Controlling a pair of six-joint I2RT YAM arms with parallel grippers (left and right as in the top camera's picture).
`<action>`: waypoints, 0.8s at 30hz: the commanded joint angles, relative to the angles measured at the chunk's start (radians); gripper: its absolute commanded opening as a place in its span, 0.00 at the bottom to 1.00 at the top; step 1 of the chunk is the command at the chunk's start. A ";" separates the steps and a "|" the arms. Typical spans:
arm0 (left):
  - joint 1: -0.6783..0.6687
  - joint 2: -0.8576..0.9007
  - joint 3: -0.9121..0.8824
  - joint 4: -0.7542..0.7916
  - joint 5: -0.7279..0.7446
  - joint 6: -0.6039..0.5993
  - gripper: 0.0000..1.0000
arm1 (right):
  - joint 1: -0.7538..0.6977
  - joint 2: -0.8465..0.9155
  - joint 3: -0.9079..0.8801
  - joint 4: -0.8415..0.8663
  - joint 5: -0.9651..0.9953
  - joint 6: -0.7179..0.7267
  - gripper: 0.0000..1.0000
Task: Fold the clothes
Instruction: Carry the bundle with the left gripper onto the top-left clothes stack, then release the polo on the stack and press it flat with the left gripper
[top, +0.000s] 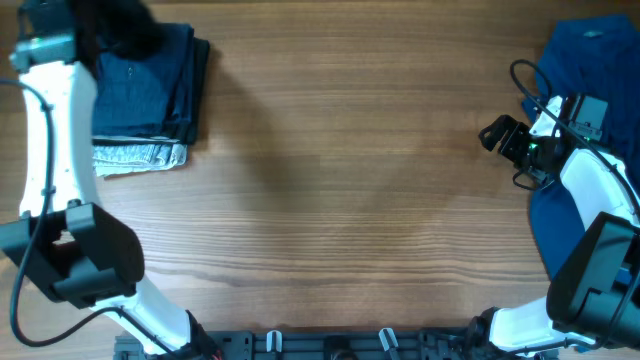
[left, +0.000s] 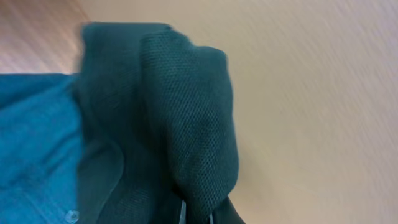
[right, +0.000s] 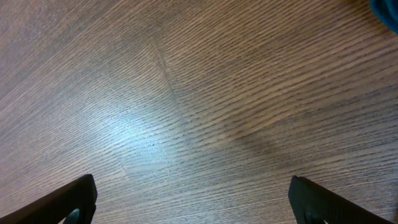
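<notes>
1. Overhead view: shows a folded stack of dark blue garments (top: 150, 90) lying on a pale grey patterned piece (top: 140, 157), all on a brown wood-grain table (top: 340, 190).
   - Finds the left arm (top: 45, 130) stretched along the stack's outer side, its tip lost in what looks like a black knit polo shirt (top: 125, 25) bunched over the stack's far corner.
   - Places a bright blue cotton shirt (top: 590, 55), unfolded, well apart from the stack across the table.
   - Puts the right gripper (top: 497, 133) on that shirt's stack-facing side, jaws wide and holding nothing.

2. Left wrist view: catches the left gripper (left: 196, 216) pinched tight on one hanging fold of the black knit polo shirt, just beside teal-blue cloth with a small button (left: 73, 216), probably the stack's top layer.
   - Risk: could slip free from so thin a pinch, or drag the stack askew if the fabrics catch.
   - Hard to read: fingers almost wholly cut off, view blurred, no collar, sleeves or lettering made out.

3. Right wrist view: shows dark fingertips (right: 68, 202) spread far apart over bare table.
   - Shows only a sliver of the blue shirt.
   - Risk: may snag cloth lying under the arm once moving.
</notes>
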 joint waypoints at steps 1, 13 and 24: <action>0.060 0.037 0.011 0.010 0.081 -0.057 0.04 | 0.002 -0.017 0.010 0.003 0.013 -0.001 0.99; 0.119 0.121 0.011 0.216 0.367 -0.283 0.04 | 0.002 -0.017 0.010 0.003 0.013 -0.001 1.00; 0.116 0.159 0.010 -0.164 0.313 -0.089 0.04 | 0.002 -0.017 0.010 0.003 0.013 -0.001 0.99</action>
